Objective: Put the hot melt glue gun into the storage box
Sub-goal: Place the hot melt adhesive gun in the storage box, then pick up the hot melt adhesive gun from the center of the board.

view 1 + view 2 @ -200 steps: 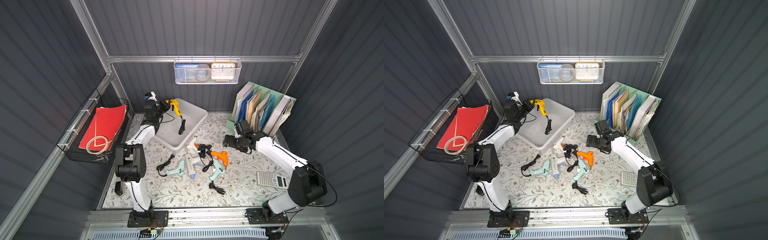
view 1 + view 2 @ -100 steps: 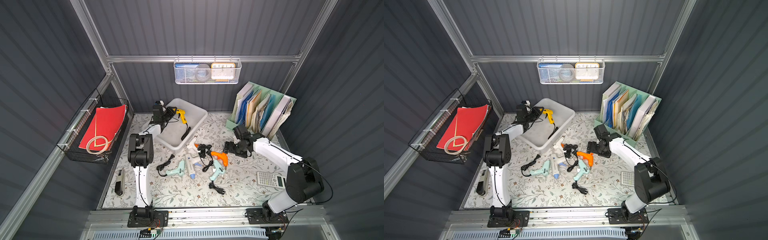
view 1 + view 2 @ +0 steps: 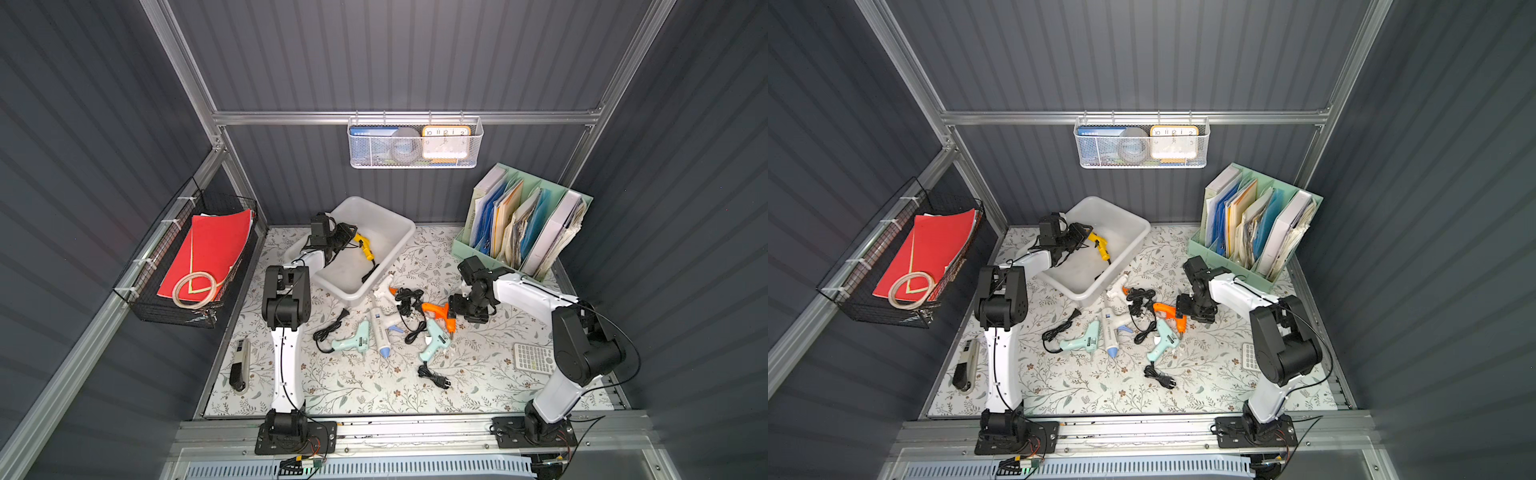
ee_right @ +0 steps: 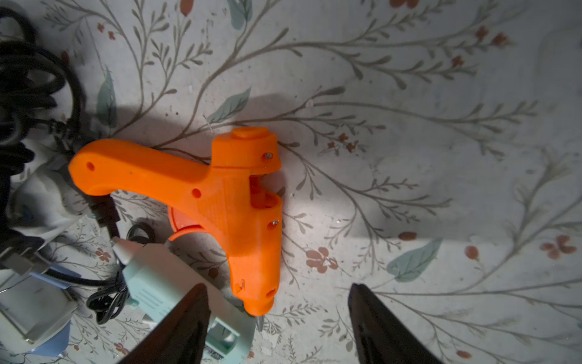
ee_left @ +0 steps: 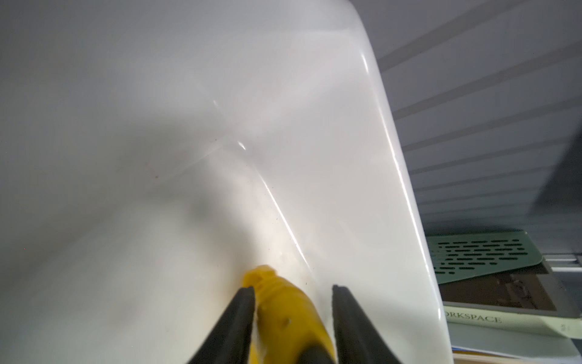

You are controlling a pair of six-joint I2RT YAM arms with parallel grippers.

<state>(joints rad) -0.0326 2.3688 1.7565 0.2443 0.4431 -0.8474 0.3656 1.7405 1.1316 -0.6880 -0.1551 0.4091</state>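
Note:
The storage box is a whitish translucent tub at the back of the mat. In both top views my left gripper reaches into it from its left rim. A yellow hot melt glue gun lies inside, its black cord inside too. In the left wrist view the left gripper is open: one finger touches the gun, the other stands clear. My right gripper is open, low over the nozzle of an orange glue gun.
Two mint glue guns, a white one and tangled black cords lie mid-mat. A calculator is at the right and a stapler at the left. A mint file organiser stands back right. Wire baskets hang on the walls.
The left arm carried the yellow gun from above the box's far left corner down into the box, and its jaws parted. The right gripper came down over the orange gun, its jaws narrowing.

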